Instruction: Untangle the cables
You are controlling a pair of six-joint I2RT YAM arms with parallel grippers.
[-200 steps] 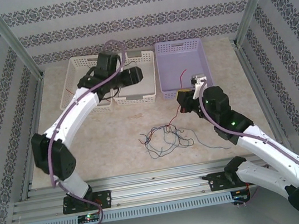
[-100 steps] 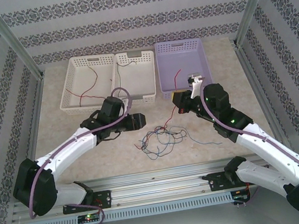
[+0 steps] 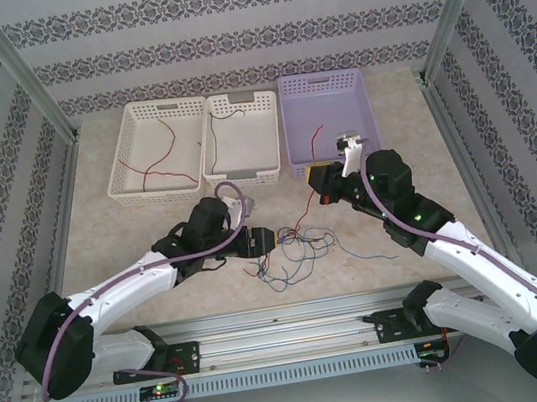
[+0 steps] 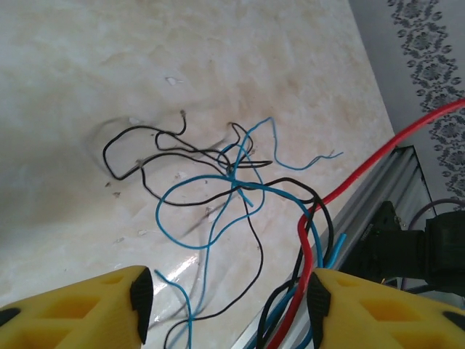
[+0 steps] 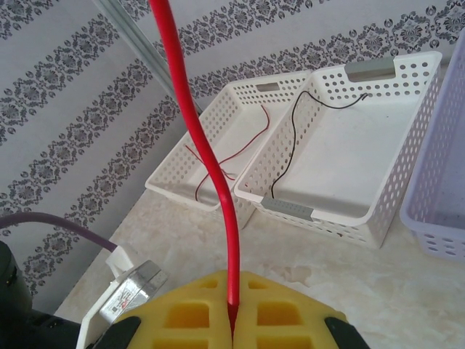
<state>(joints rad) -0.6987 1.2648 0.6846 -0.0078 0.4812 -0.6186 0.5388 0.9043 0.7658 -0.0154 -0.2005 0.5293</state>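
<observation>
the cable tangle (image 3: 295, 253) lies low centre of the top view, just right of the nearer left gripper (image 3: 259, 240), jaws apart and empty, while the right gripper (image 3: 325, 184) pinches the red cable (image 5: 197, 123) slanting up-right from it

Bare beige marbled tabletop (image 3: 121, 228) lay open left of the loose tangle of thin red, black and blue wires (image 3: 295, 253). A red wire strand (image 3: 306, 214) slanted up from it to the clamped right gripper (image 3: 324, 191), barring the middle. Two white perforated plastic baskets (image 3: 165, 102) and a lavender perforated basket (image 3: 319, 77) walled the far edge.
</observation>
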